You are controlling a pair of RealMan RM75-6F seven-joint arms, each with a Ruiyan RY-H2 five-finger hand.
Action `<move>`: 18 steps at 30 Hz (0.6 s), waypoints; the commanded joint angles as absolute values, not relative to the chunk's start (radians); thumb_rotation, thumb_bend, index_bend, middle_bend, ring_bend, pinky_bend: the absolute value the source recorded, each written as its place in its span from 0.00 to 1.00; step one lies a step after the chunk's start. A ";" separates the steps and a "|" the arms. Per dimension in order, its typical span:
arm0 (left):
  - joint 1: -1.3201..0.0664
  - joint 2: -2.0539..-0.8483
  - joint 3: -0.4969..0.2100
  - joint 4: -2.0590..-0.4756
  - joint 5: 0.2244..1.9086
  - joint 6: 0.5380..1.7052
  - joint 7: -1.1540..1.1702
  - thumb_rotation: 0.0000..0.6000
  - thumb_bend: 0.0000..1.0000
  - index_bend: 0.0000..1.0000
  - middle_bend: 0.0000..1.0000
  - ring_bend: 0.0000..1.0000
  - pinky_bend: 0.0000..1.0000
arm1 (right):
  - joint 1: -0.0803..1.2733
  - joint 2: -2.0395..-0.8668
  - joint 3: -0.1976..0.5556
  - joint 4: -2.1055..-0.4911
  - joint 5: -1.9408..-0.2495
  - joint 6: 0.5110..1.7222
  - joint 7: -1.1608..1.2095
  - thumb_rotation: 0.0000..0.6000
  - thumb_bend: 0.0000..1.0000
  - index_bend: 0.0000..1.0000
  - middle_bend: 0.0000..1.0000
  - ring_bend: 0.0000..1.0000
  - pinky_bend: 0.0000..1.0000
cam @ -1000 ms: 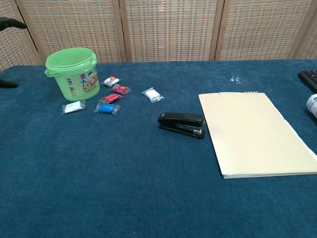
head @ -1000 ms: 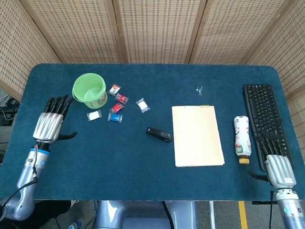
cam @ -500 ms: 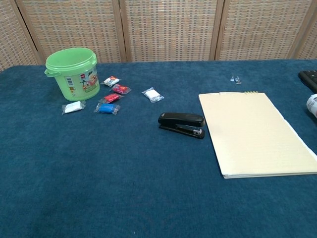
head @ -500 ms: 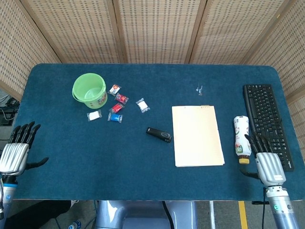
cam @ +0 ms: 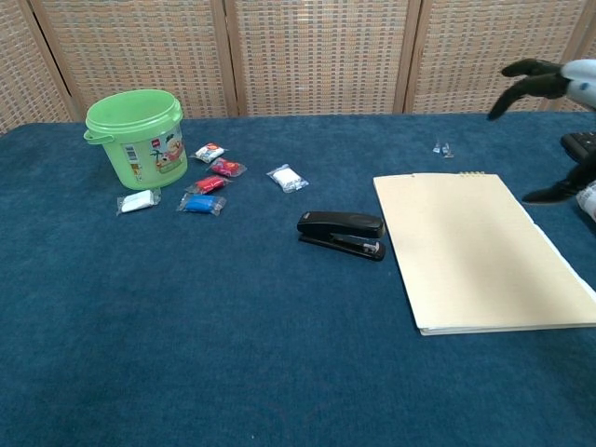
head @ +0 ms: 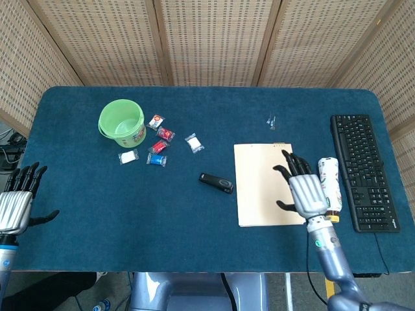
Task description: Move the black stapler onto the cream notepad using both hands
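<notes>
— Item one, the hands?

— Right hand (head: 307, 192): silver-backed, dark fingers spread wide, holding nothing, over the right edge of the cream notepad (head: 266, 183). In the chest view only its fingers, thumb and a bit of its silver back show; the rest is cut off. Left hand (head: 15, 206): at the table's left edge, fingers apart, empty, forearm cut off.

— The stapler?

— Black stapler (head: 216, 183): glossy, wedge-shaped, lying on the blue felt-like table (head: 194, 227) just left of the notepad, apart from it, untouched.

— Remainder?

— Green plastic bucket (head: 121, 122), round, with small wrapped packets (head: 157, 146) beside it. Bottle (head: 331, 184), partly hidden behind the right hand. Black keyboard (head: 363, 170). A tiny clear object (head: 272, 120), possibly a clip; too small to tell.
</notes>
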State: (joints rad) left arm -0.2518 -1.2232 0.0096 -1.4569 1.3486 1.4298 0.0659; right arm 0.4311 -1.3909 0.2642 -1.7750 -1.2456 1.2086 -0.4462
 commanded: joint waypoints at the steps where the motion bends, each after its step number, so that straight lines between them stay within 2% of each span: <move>1: -0.252 -1.223 0.001 -1.447 1.339 1.407 0.048 1.00 0.17 0.00 0.00 0.00 0.00 | 0.544 -1.529 0.340 -1.785 -1.103 1.175 -0.612 1.00 0.16 0.32 0.03 0.00 0.18; 11: -0.254 -1.220 -0.027 -1.417 1.328 1.352 0.006 1.00 0.17 0.00 0.00 0.00 0.00 | 0.742 -1.756 0.399 -1.669 -0.858 1.192 -0.843 1.00 0.22 0.34 0.06 0.00 0.19; 18: -0.256 -1.216 -0.036 -1.409 1.331 1.320 -0.018 1.00 0.17 0.00 0.00 0.00 0.00 | 0.822 -1.854 0.415 -1.575 -0.773 1.225 -0.899 1.00 0.22 0.34 0.06 0.00 0.19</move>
State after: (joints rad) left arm -0.2558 -1.2170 -0.0343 -1.4102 1.3311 1.3215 -0.0158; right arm 0.8066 -1.8331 0.4085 -1.5975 -0.7909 1.2147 -0.8832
